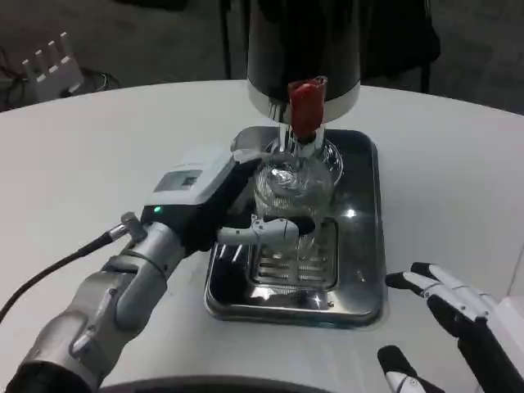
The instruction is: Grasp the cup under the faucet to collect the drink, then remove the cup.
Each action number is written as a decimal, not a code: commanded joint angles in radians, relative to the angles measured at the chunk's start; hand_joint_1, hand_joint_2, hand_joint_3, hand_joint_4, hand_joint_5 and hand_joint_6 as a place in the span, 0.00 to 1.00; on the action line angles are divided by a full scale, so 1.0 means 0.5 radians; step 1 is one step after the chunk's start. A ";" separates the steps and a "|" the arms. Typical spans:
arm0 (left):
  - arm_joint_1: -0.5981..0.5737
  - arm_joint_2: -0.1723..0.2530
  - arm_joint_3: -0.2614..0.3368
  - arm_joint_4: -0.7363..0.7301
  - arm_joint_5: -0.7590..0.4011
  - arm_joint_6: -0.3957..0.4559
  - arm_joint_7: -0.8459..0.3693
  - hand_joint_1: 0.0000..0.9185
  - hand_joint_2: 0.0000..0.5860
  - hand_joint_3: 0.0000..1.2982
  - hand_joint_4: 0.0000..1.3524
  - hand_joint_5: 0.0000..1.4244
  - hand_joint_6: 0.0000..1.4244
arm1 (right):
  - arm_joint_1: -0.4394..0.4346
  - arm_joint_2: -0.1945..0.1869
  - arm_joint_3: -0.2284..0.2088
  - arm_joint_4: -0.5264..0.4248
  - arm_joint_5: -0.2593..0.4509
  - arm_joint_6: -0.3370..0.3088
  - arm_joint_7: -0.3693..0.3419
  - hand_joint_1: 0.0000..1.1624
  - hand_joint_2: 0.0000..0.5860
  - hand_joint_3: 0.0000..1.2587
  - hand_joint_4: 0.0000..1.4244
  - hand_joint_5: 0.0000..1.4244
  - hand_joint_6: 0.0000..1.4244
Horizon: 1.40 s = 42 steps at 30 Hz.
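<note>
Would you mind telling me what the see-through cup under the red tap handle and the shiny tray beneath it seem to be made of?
The see-through cup looks like clear glass or hard plastic: the tray shows through it and its wall glints. I cannot tell which. The shiny tray looks like polished stainless steel, mirror-bright with sharp reflections and a slotted grille. The left hand holds the cup.

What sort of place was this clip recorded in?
Probably an office or lab drink station: a black dispenser with a red tap stands over a steel drip tray on a round white table.
</note>
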 commanded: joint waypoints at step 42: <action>0.552 0.184 0.706 -1.080 -1.388 -0.296 -0.591 0.00 0.18 0.21 0.15 0.22 0.35 | -0.088 0.131 0.176 -0.033 -0.162 0.221 0.022 0.27 0.79 0.18 0.08 0.12 0.14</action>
